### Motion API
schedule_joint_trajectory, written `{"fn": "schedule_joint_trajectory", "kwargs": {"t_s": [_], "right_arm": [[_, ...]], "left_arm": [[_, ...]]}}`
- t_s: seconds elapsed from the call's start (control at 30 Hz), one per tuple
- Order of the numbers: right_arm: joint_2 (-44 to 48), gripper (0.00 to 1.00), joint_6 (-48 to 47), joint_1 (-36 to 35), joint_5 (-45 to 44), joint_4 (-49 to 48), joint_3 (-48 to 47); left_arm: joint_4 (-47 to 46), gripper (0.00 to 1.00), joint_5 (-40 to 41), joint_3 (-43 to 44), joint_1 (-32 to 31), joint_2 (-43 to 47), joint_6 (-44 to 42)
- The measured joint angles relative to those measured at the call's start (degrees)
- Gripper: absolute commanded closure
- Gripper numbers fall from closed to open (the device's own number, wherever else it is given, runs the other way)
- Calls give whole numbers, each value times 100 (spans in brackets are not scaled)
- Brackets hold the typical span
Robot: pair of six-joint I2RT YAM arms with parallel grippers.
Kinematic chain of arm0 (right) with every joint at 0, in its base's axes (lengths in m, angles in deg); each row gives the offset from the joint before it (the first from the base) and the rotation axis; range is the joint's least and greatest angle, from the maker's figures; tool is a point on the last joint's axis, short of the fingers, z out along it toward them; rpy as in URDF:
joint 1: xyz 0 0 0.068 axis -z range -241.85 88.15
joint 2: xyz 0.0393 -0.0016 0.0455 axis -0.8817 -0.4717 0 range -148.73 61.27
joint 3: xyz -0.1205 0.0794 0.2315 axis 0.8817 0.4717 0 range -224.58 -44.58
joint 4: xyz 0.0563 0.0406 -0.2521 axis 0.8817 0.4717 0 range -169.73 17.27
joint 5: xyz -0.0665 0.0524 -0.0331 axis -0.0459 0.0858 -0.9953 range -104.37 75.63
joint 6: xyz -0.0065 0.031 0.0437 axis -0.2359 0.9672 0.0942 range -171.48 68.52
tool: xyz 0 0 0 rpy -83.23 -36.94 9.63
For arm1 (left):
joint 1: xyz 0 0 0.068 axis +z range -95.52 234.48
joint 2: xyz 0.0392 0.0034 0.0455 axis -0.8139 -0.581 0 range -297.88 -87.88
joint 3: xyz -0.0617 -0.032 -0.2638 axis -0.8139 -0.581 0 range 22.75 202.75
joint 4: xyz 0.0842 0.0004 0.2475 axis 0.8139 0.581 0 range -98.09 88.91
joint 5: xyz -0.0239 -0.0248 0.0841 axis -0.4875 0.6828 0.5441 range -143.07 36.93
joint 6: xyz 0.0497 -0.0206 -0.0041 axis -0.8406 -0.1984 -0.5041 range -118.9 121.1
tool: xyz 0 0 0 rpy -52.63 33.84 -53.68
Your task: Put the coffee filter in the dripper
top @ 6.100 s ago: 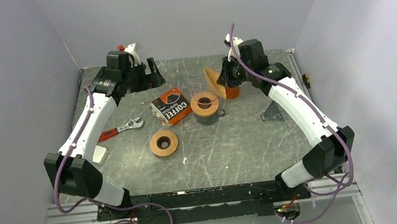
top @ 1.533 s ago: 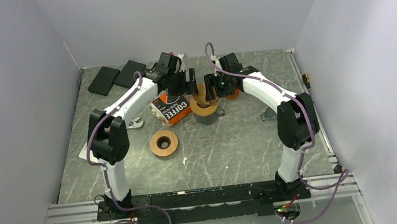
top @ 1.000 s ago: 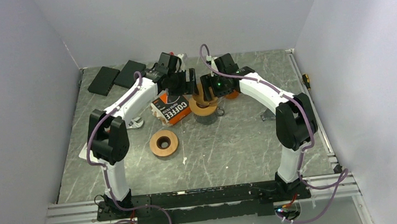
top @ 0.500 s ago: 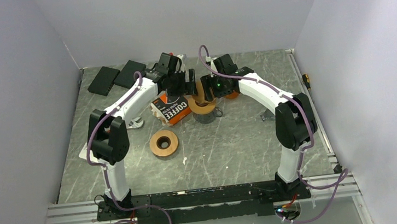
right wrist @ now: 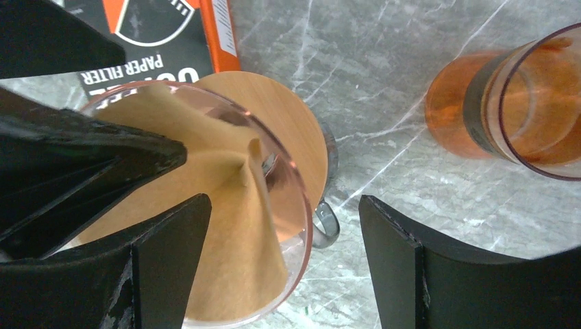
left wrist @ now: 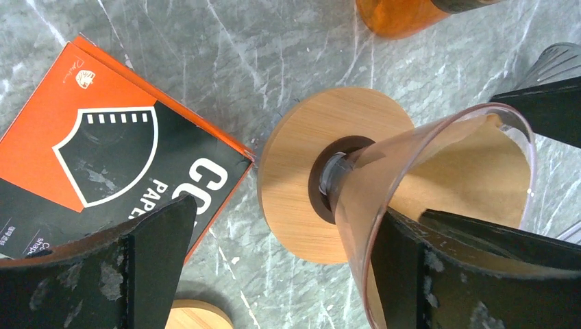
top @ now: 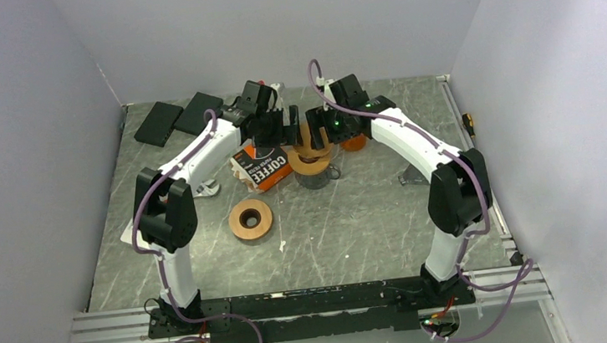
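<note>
both grippers hang over the dripper (left wrist: pixel 373 175) at the far middle of the table (top: pixel 372 215), the left gripper (left wrist: pixel 284 212) spread wide with the clear cone just inside its right-hand finger, and the other finger well apart, above the coffee filter box (left wrist: pixel 103 157). across from it, the right gripper (right wrist: pixel 284 202) is also wide and grips nothing; one finger sits over the paper and the other stands clear of the rim, toward the orange cup (right wrist: pixel 479 110). the coffee filter (right wrist: pixel 233 240) lies inside the dripper, brown paper lining the cone, with one fold (right wrist: pixel 252 156) standing proud near the middle. the dripper stands upright on its wooden base (left wrist: pixel 294 178), mouth up, so the filter lies straight below both hands and its axis runs down toward the table. of the two, the right arm looks the better placed, its finger directly over the open mouth. the placing looks as good as done; what remains, by the look of it, is a press straight down that axis to flatten the fold, or a lift away without snagging the paper's edge.
</note>
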Motion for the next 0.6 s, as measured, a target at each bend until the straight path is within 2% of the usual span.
{"fn": "schedule_joint_trajectory", "kwargs": {"t_s": [0.3, 0.6], "right_arm": [[422, 16, 26, 94, 181, 46, -24], [461, 20, 319, 586, 1139, -160, 79]], "left_arm": [[-17, 0, -48, -26, 0, 367, 7], [-332, 3, -503, -223, 87, 811, 122]]}}
